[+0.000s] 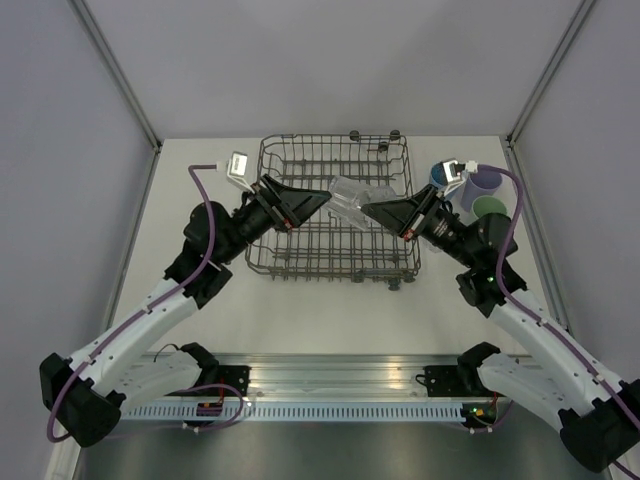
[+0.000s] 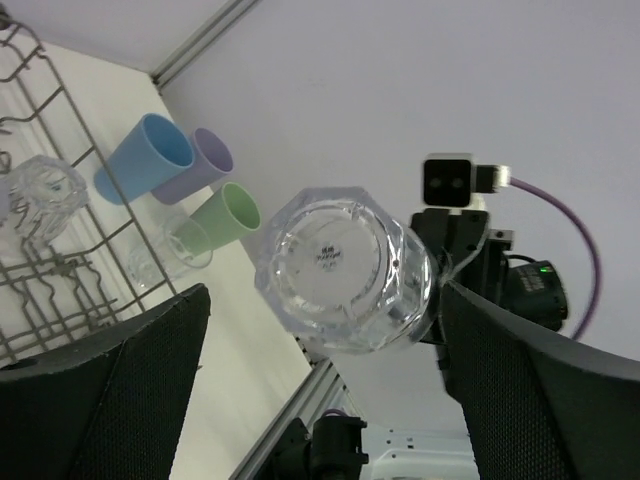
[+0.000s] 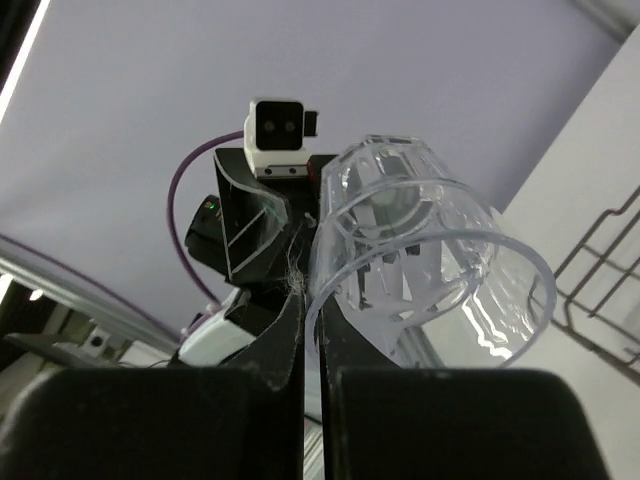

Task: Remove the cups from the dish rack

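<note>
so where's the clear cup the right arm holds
Top view: the clear cup hangs over the middle of the dish rack, its rim pinched by the right gripper, with the open left gripper on its left.

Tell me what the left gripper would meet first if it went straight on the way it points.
The clear cup, base toward it between its open jaws, pinched at the rim by the right gripper. Whether they touch is unclear.

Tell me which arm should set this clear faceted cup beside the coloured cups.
Right. The right gripper is shut on the rim of the clear faceted cup, the left gripper stands open, and the coloured plastic cups stand on the right arm's side.
</note>
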`<action>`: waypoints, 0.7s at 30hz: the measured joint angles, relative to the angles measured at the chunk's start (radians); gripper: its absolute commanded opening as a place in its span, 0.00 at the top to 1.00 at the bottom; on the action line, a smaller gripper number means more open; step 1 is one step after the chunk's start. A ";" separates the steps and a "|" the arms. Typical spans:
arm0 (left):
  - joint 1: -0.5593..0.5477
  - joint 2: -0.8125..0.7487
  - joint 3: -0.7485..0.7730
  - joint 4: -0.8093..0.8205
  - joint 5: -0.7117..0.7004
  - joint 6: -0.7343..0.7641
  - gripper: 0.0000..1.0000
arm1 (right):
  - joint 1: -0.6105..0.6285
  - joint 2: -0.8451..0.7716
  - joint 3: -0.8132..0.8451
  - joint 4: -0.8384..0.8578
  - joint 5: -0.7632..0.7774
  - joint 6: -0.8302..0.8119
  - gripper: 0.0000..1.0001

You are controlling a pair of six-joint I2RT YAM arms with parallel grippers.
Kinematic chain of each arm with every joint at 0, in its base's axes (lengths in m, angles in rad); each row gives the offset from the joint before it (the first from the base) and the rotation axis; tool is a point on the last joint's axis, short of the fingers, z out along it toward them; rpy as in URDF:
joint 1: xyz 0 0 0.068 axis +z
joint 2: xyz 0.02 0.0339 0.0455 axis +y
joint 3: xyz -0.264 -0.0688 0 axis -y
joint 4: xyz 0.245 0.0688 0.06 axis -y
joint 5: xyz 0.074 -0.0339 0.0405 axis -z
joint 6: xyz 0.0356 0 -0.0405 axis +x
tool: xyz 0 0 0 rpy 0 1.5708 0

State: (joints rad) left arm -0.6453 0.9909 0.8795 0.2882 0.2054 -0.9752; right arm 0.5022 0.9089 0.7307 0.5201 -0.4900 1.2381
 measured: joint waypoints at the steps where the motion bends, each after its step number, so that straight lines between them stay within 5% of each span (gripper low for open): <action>1: 0.000 -0.002 0.000 -0.019 -0.013 0.002 0.00 | 0.000 -0.014 0.028 -0.074 0.018 -0.044 0.99; 12: 0.007 -0.115 0.111 -0.371 -0.221 0.134 0.00 | 0.000 -0.109 0.354 -0.908 0.356 -0.539 0.99; 21: 0.008 -0.208 0.230 -0.644 -0.294 0.320 0.00 | 0.000 0.034 0.697 -1.514 0.786 -0.800 1.00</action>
State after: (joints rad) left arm -0.6369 0.7834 1.1095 -0.3561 -0.0887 -0.6552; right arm 0.5018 0.9424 1.4277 -0.9936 0.2962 0.4385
